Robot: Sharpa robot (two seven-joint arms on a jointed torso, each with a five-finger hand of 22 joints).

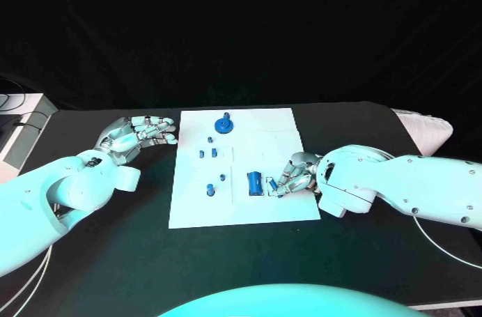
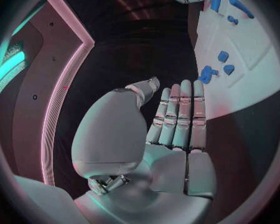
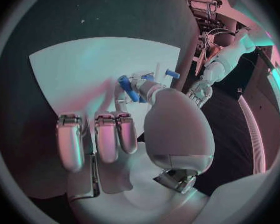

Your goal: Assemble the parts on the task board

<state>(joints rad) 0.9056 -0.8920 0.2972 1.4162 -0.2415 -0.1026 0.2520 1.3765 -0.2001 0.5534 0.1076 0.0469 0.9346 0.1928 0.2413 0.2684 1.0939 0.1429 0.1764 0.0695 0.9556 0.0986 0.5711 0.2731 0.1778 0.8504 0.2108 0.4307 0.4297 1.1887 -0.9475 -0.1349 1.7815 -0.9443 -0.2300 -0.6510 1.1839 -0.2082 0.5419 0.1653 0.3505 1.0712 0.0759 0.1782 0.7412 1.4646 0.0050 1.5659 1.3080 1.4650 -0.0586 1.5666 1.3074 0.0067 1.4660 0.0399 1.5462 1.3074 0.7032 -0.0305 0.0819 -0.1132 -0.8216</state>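
Observation:
The white task board (image 1: 191, 205) lies mid-table with several blue parts on it: a round one (image 1: 224, 126) at the far end, small ones (image 1: 210, 189) down the left side and a thick cylinder (image 1: 255, 183). My right hand (image 1: 299, 174) hovers over the board's right part, fingers curled down. Its fingertips meet a small blue part (image 1: 272, 184), which the right wrist view shows against the thumb (image 3: 125, 87); it seems to be held. My left hand (image 1: 141, 132) hovers off the board's far left corner and holds nothing, its fingers (image 2: 177, 109) straight.
A white box (image 1: 22, 132) stands at the table's left edge and a pale object (image 1: 427, 129) at the right edge. Bare black table (image 1: 251, 261) lies between the board and me. In the left wrist view the board (image 2: 252, 84) carries small blue parts (image 2: 207, 74).

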